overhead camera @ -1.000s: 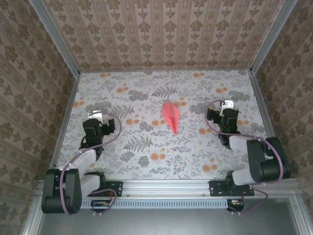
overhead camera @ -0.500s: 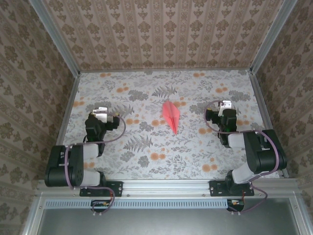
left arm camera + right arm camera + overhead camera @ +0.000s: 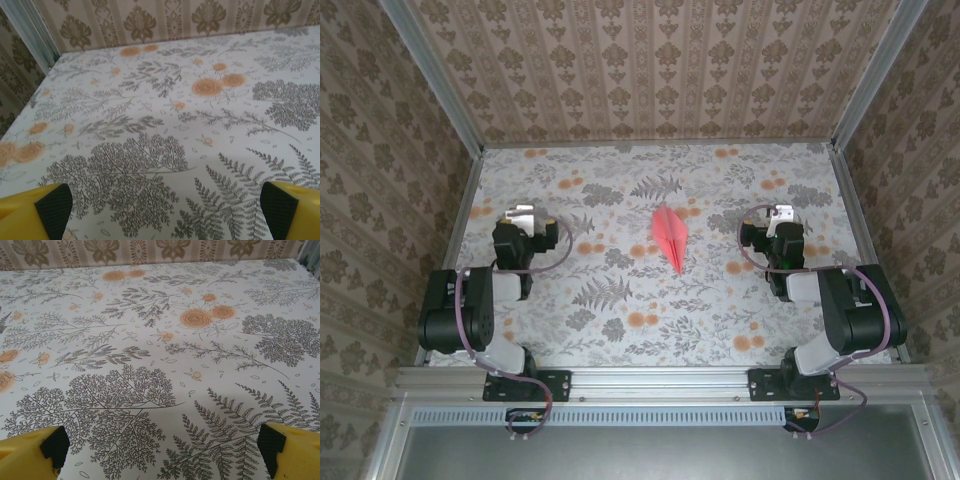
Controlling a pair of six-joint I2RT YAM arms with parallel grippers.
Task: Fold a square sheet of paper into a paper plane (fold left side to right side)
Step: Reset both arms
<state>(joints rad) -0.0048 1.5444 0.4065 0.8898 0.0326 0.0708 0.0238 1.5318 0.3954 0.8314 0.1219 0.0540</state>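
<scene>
Floral tablecloth (image 3: 620, 300), pink paper plane (image 3: 670, 237) at centre

No readable text, labels, brands or numbers, only floral print patterns

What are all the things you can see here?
salmon-pink folded paper plane: one, pink, mid-table between the arms, touching neither.
white flower-printed tablecloth: one, grey ferns and orange flowers, under everything.
beige patterned wall panels: three, beige-brown, back and both sides.
silver metal rail: one, silver, near edge.
left robot arm: one, black and grey, near left.
right robot arm: one, black and grey, near right.
left end effector: one, yellow and black, open above the cloth.
right end effector: one, yellow and black, open above the cloth.
</scene>
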